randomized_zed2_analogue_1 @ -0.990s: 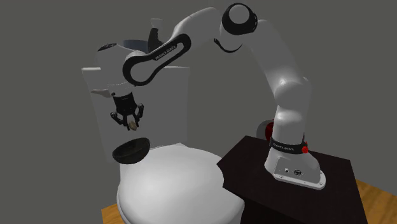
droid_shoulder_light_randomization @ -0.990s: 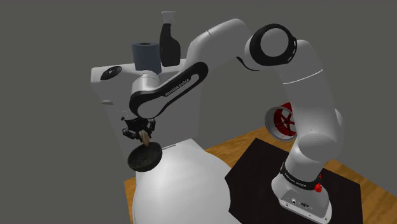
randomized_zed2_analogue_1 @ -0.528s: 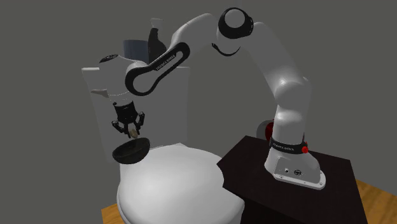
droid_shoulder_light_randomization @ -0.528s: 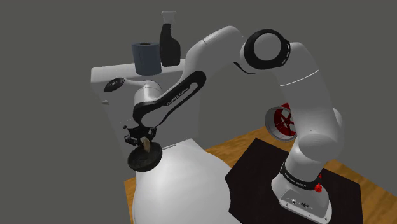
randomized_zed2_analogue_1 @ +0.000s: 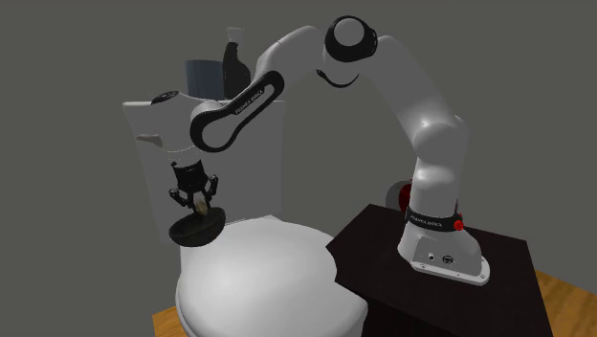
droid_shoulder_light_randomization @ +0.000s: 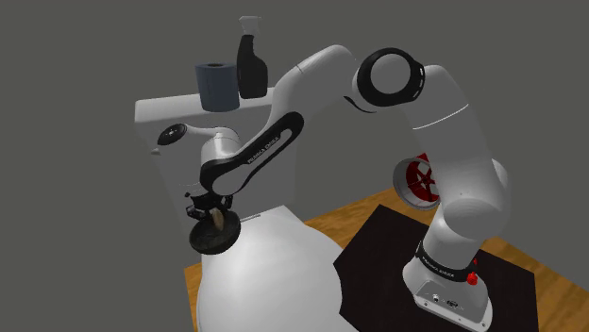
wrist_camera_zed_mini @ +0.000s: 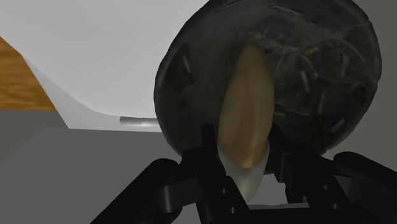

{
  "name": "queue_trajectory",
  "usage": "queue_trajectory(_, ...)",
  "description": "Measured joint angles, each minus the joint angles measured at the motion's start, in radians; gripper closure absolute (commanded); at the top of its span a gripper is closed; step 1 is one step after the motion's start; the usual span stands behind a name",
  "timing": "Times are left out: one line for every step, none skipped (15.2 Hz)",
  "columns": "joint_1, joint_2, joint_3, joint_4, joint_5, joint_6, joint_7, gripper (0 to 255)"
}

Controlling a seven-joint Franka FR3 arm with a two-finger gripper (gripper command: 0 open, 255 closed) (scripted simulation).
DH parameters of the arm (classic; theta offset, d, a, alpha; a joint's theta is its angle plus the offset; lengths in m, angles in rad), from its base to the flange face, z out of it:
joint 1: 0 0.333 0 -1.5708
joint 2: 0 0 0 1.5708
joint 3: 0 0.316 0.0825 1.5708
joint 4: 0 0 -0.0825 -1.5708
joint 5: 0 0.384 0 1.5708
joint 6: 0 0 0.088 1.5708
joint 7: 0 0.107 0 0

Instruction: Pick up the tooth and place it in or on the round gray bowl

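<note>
Tooth [wrist_camera_zed_mini: 245, 121]: tan, pale at one end, pale end clamped between the two black fingers of the gripper [droid_shoulder_light_randomization: 211, 209], tan end toward the bowl [droid_shoulder_light_randomization: 210, 240]; lower left of the shoulder view; cannot tell whether touching the bowl. Bowl: round, dark grey, rough-surfaced, directly under the tooth, resting at the left edge of a white toilet lid [droid_shoulder_light_randomization: 274, 273] in the lower middle of the frame. Behind, upper left: white tank [droid_shoulder_light_randomization: 165, 111] carrying a blue-grey paper roll [droid_shoulder_light_randomization: 216, 85] and a black spray bottle [droid_shoulder_light_randomization: 251, 61] side by side. Lower right: black stand [droid_shoulder_light_randomization: 378, 250], wooden floor [droid_shoulder_light_randomization: 330, 219] beside it; red wheel-like item [droid_shoulder_light_randomization: 420, 179] behind the arm
</note>
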Motion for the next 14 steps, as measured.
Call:
queue_trajectory(0.0, 0.0, 0.0, 0.0, 0.0, 0.0, 0.0, 255)
queue_trajectory(0.0, 0.0, 0.0, 0.0, 0.0, 0.0, 0.0, 255)
queue_trajectory(0.0, 0.0, 0.0, 0.0, 0.0, 0.0, 0.0, 0)
queue_trajectory(0.0, 0.0, 0.0, 0.0, 0.0, 0.0, 0.0, 0)
queue_trajectory(0.0, 0.0, 0.0, 0.0, 0.0, 0.0, 0.0, 0)
queue_trajectory(0.0, 0.0, 0.0, 0.0, 0.0, 0.0, 0.0, 0)
queue_trajectory(0.0, 0.0, 0.0, 0.0, 0.0, 0.0, 0.0, 0)
queue_trajectory(0.0, 0.0, 0.0, 0.0, 0.0, 0.0, 0.0, 0)
queue_trajectory(0.0, 0.0, 0.0, 0.0, 0.0, 0.0, 0.0, 0)
queue_trajectory(0.002, -0.007, 0.005, 0.005, 0.007, -0.011, -0.002, 0)
queue_trajectory(0.002, -0.019, 0.013, 0.012, 0.017, -0.028, -0.008, 0)
queue_trajectory(0.0, -0.036, 0.022, 0.01, 0.028, -0.041, -0.011, 0)
queue_trajectory(-0.004, -0.055, 0.032, 0.007, 0.04, -0.056, -0.016, 0)
queue_trajectory(-0.001, -0.058, 0.035, 0.017, 0.045, -0.067, -0.02, 0)
